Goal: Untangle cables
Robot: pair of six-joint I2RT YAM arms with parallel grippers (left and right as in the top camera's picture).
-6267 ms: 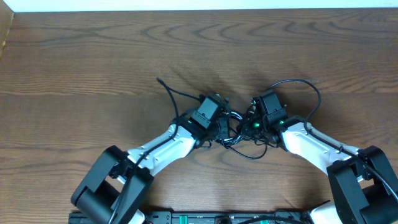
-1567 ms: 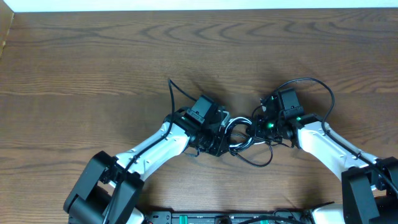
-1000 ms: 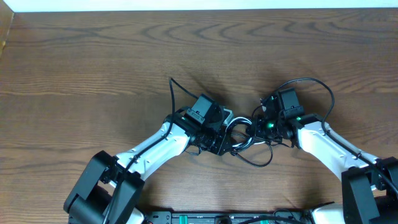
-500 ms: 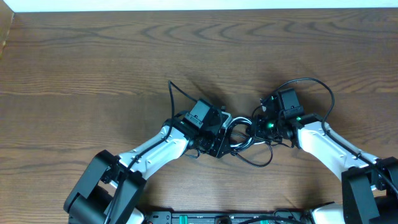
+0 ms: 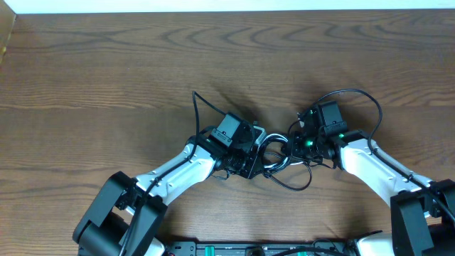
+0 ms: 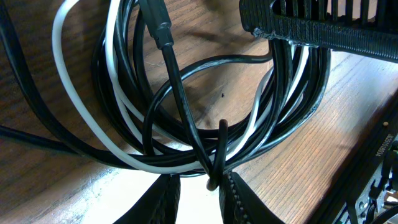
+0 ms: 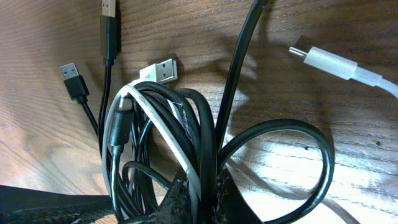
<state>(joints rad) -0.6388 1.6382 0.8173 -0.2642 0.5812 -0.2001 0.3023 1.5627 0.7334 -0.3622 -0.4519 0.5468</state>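
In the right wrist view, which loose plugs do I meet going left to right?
Blue-tipped black plug → black plug at the top edge → white flat plug → white slim plug.

Table [image 5: 106, 64] lies open far, left and right; cables [image 5: 274, 158], left arm [image 5: 178, 167] and right arm [image 5: 370, 167] block near centre.

**Dark wood table [image 5: 106, 64], white strip [image 5: 227, 5] behind**

The table's brown top shows wavy grain from side to side. The white strip runs along its far edge. A paler tan edge [image 5: 4, 39] cuts the far left corner. Glare brightens the wood in both wrist views.
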